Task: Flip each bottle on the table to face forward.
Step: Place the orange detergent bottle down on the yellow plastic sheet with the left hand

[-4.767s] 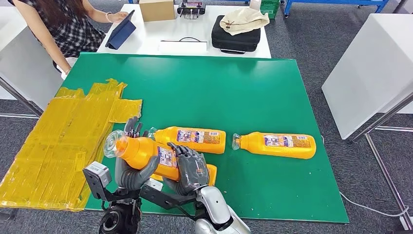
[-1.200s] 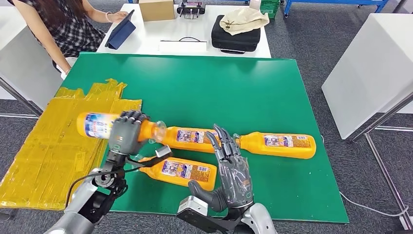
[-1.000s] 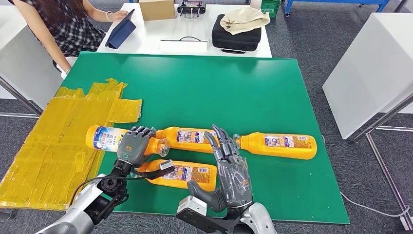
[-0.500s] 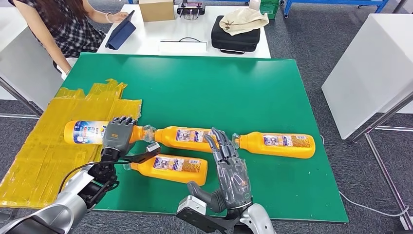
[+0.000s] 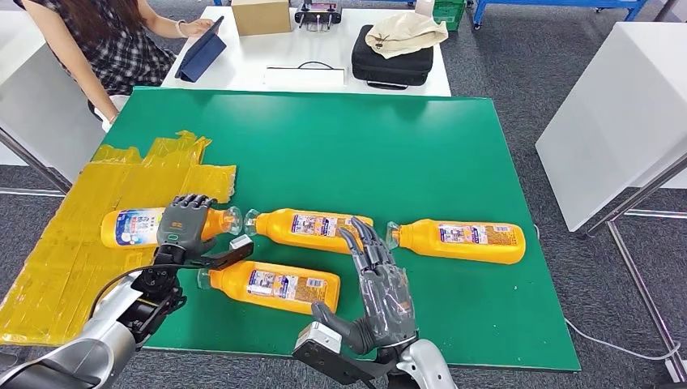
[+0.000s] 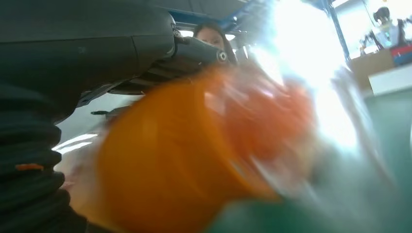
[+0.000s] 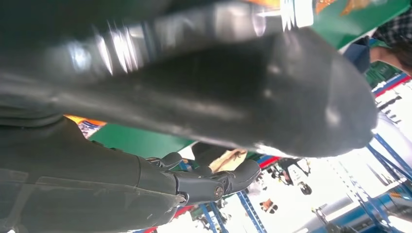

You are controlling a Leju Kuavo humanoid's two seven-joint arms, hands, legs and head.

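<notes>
Left robot hand [image 5: 183, 226] grips a bottle [image 5: 134, 228] over yellow tape [image 5: 73, 251].
Right robot hand [image 5: 382, 285] spread, empty; three bottles lie on the table [image 5: 340, 146], a person [image 5: 105, 36] at 11 o'clock.

Four orange bottles [image 5: 312, 230], white-blue labels, clear caps. Green mat [image 5: 340, 154]. Yellow taped sheet [image 5: 89, 243]. Dark grey hands [image 5: 381, 292]. Black bag [image 5: 391, 61], beige cloth [image 5: 405, 32]. Person's plaid black-white top [image 5: 121, 49].
</notes>
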